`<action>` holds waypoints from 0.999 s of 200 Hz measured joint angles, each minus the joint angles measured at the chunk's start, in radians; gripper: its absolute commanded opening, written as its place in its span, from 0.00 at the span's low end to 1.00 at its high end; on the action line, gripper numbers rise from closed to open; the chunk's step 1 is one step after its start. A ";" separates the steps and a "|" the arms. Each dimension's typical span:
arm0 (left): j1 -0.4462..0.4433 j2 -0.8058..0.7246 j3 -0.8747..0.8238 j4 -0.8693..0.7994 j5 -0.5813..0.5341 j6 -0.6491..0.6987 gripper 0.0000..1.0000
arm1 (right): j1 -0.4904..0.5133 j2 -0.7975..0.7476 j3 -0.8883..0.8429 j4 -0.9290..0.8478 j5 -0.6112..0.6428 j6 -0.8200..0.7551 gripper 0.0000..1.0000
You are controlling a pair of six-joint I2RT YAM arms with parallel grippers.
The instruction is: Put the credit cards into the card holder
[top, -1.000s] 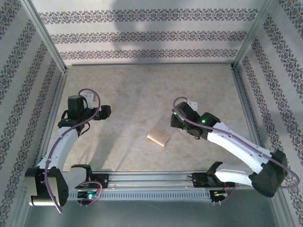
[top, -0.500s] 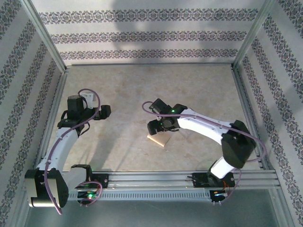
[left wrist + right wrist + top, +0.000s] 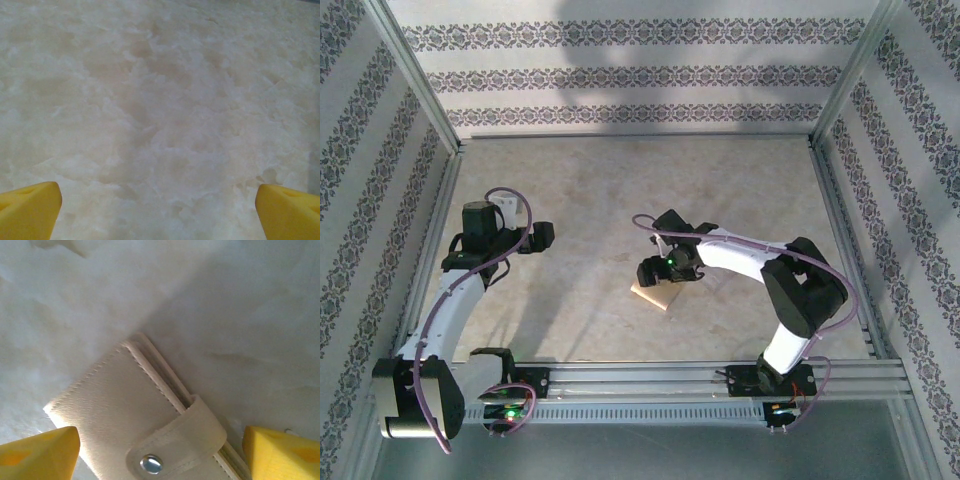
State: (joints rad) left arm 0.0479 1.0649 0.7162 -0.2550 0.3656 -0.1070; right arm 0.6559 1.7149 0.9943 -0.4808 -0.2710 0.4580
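The card holder (image 3: pixel 653 293) is a tan wallet lying closed and flat on the table, a little right of centre. In the right wrist view the card holder (image 3: pixel 110 410) sits close below the camera, its tab (image 3: pixel 200 427) fastened by a metal snap (image 3: pixel 151 463). My right gripper (image 3: pixel 660 270) hangs over it, open, with a yellow fingertip (image 3: pixel 40 452) on either side of the wallet and nothing held. My left gripper (image 3: pixel 546 237) stands open over bare table at the left; its yellow fingertips (image 3: pixel 30 210) are wide apart. The credit cards are out of view.
Patterned walls and aluminium frame posts (image 3: pixel 430 100) enclose the pale marbled table (image 3: pixel 620 190) on three sides. A metal rail (image 3: pixel 650 375) runs along the near edge, where both arm bases are bolted.
My right arm has swung left from the right side of the table and now stands over the card holder. The left arm has not moved.
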 measured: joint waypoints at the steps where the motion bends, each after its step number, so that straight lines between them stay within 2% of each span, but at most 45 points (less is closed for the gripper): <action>1: 0.000 0.000 0.000 0.000 0.000 0.000 1.00 | 0.000 0.000 -0.003 0.001 -0.002 0.000 0.83; 65: -0.001 0.002 0.000 -0.001 0.029 -0.008 1.00 | 0.018 -0.055 -0.090 0.084 0.002 0.062 0.70; 91: -0.029 0.013 0.000 -0.023 0.077 -0.056 0.99 | 0.047 -0.077 -0.119 0.101 0.021 0.106 0.64; 126: -0.169 0.077 -0.004 -0.029 0.191 -0.187 0.99 | 0.069 -0.131 -0.200 0.190 0.053 0.208 0.61; 144: -0.260 0.140 -0.011 -0.012 0.243 -0.239 0.96 | 0.092 -0.169 -0.255 0.256 0.069 0.283 0.66; 170: -0.335 0.247 -0.021 0.013 0.310 -0.316 0.89 | 0.141 -0.236 -0.320 0.295 0.072 0.369 0.68; 179: -0.359 0.281 -0.021 0.024 0.325 -0.335 0.83 | 0.154 -0.267 -0.347 0.295 0.071 0.390 0.67; 200: -0.423 0.330 -0.021 0.048 0.370 -0.375 0.75 | 0.140 -0.342 -0.399 0.290 0.069 0.422 0.64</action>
State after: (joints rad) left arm -0.3752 1.3949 0.6956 -0.2066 0.7353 -0.4816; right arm 0.7963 1.3731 0.5957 -0.1909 -0.2016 0.8803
